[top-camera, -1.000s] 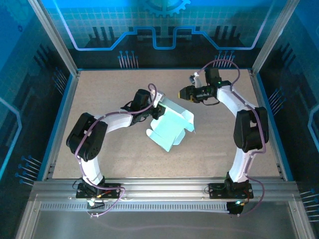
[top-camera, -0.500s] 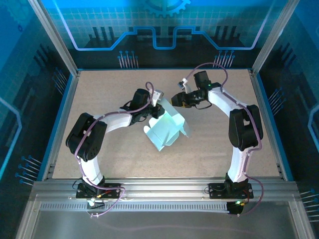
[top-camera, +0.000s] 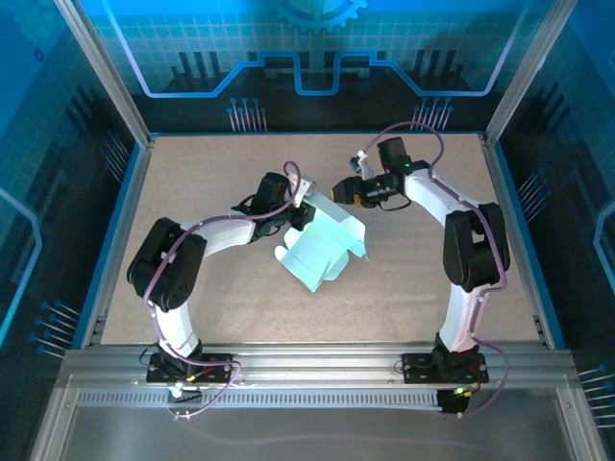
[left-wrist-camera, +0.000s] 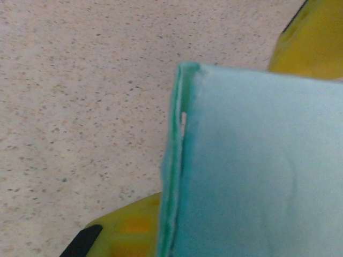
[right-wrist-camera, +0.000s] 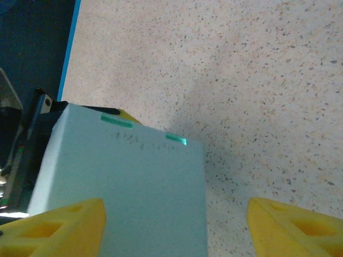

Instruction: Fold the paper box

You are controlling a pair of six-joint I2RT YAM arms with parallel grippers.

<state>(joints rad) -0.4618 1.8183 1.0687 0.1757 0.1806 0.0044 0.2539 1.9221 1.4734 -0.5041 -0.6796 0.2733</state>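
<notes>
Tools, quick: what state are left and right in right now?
Left tool: closed on the paper box.
Right tool: open, holding nothing.

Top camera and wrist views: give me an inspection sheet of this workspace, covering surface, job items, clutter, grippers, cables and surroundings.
Surface: speckled beige table, flat, no stains seen.
Job's things: paper box, pale mint card, partly folded, one side raised toward the left arm.
Clutter: nothing seen.
Grippers: left gripper appears shut on the paper box's edge, with card between its yellow fingers. Right gripper is open at the box's far corner, not gripping.
Cables: purple cables run along both arms, off the box.
Surroundings: aluminium frame and blue printed panels.
</notes>
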